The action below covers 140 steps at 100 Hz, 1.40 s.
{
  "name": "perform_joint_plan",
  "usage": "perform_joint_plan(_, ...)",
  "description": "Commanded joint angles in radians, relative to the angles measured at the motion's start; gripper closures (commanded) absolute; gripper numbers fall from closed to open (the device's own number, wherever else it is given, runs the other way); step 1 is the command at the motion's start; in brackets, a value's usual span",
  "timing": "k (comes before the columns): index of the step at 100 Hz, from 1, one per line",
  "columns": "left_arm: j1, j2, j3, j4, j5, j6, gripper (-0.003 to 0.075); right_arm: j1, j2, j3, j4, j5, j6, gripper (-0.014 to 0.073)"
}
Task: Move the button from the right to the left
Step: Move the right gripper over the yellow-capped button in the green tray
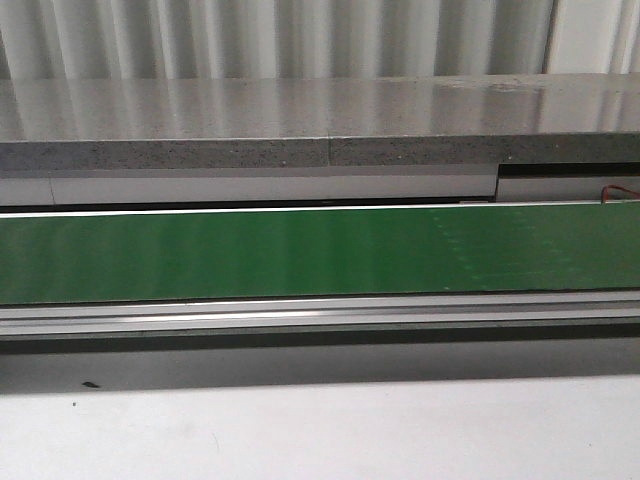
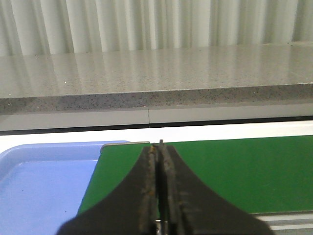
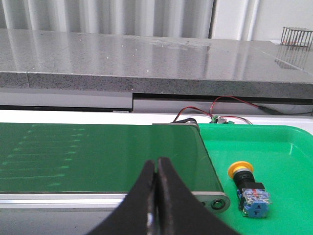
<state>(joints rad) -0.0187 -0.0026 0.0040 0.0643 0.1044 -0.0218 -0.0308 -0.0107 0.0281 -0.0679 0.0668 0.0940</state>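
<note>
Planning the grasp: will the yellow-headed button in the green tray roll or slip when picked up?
The button lies on its side; its round head may let it pivot if nudged. The boxy block probably resists rolling and offers flat faces. It looks rigid and likely light.

Neither arm shows in the front view. In the left wrist view, the left gripper (image 2: 160,145) has its two dark fingers (image 2: 146,196) pressed together along their length, tips meeting with only a thin seam between them, and nothing is held. In the right wrist view, the right gripper (image 3: 156,161) likewise has its black fingers (image 3: 171,205) closed against each other, tips touching, empty. Both grippers point forward, roughly level.
</note>
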Motion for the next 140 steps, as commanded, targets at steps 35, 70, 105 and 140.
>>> perform_joint_plan(35, 0.001, -0.034, 0.038, -0.01, -0.076, -0.007, 0.0741, -0.002, -0.017, -0.073, -0.013, -0.027, -0.004, 0.0662)
perform_joint_plan(70, 0.001, -0.034, 0.038, -0.01, -0.076, -0.007, 0.0741, -0.002, 0.208, -0.379, -0.013, 0.27, -0.004, 0.0662)
perform_joint_plan(105, 0.001, -0.034, 0.038, -0.01, -0.076, -0.007, 0.0741, -0.002, 0.567, -0.678, -0.013, 0.687, -0.004, 0.0662)
perform_joint_plan(140, 0.001, -0.034, 0.038, -0.01, -0.076, -0.007, 0.0741, -0.002, 0.869, -0.844, -0.011, 0.906, -0.004, 0.0656)
